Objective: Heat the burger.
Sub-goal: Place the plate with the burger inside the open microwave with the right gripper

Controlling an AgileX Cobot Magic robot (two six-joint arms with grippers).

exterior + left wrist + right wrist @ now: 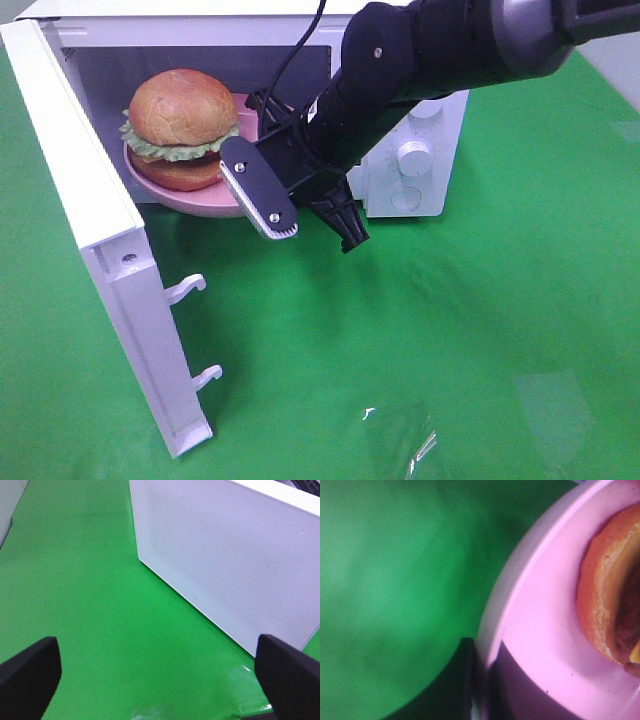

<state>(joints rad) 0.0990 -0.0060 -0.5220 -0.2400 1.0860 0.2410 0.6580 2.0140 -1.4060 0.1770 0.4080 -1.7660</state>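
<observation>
High view: the burger [178, 125] sits on the pink plate [200, 208] in the open microwave [415, 160]. The right arm [400, 60] hides the plate's right edge.

Left wrist view: the left claw [160, 675], its tips in view, gapes wide and empty, facing the white door [225, 555].

Right wrist view, blurred: the right claw [475, 690] is clamped on the plate's rim.

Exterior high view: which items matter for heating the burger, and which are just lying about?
In the job:
- burger
- pink plate under it
- microwave, door open
- right tool, shut on the plate's rim

Not in it:
- clear plastic scrap on the green cloth
- left tool, open and empty, outside the door
</observation>
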